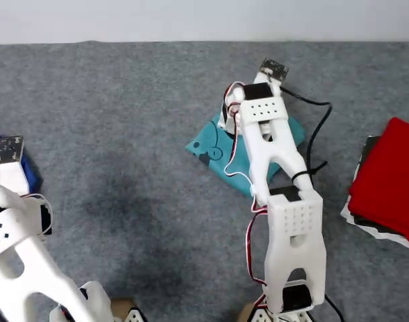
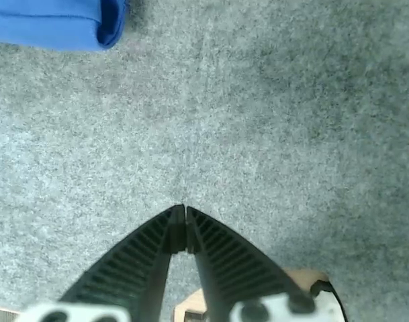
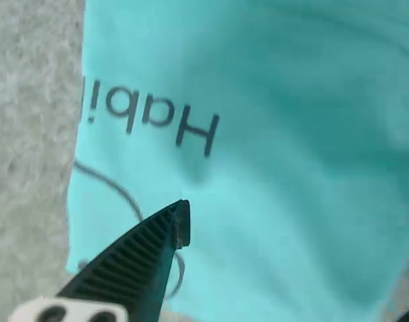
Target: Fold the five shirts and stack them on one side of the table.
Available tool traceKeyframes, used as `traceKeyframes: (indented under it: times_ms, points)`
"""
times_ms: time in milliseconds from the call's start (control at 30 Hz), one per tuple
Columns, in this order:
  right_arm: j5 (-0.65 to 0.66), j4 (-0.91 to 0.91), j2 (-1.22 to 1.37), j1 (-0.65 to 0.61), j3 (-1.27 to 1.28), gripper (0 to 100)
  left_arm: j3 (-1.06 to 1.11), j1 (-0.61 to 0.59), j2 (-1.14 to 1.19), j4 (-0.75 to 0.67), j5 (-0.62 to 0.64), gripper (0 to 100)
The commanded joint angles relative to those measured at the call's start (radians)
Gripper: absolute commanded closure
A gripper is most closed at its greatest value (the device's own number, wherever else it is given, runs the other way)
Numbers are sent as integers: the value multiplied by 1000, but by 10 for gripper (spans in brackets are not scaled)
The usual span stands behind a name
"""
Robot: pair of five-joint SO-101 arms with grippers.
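- The teal shirt [image 1: 214,157] lies folded into a small, skewed bundle in the middle of the table [image 1: 123,121], toward the far side.
- The right gripper [image 3: 295,261] hangs directly over it with its fingers apart and nothing held.
- The step in hand looks like taking this bundle to the pile on the right.
- To do it well, bite at a folded edge through every layer, not the top sheet alone. Then carry it low and flat so the fold does not fall open.
- The pile sits at the right edge, well apart from the teal bundle. A red shirt [image 1: 389,181] is on top, with dark and white cloth [image 1: 362,225] peeking out beneath.
- A blue shirt [image 2: 50,23] lies at the far left edge.
- The left gripper [image 2: 185,215] is near it, over bare table, fingers together on nothing.
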Motion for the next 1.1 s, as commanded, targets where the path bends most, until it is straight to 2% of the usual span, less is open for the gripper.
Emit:
traceKeyframes:
  times_ms: [0,100,167,533,600,800,1067]
  points:
    - [-17,-68,28,1,-21,473,-7,5,-20,20,-8,995]
    - [-41,-105,73,2,-21,474,-7,5,-20,20,-8,995]
    - [-60,-111,99,5,-21,513,-7,5,-20,20,-8,995]
    - [-58,-105,163,61,-21,913,-7,5,-20,20,-8,995]
    - [-20,-105,159,87,-21,988,-7,5,-20,20,-8,995]
    - [87,-31,93,131,-21,989,-7,5,-20,20,-8,995]
    - [213,116,-150,145,-21,989,-7,5,-20,6,-8,995]
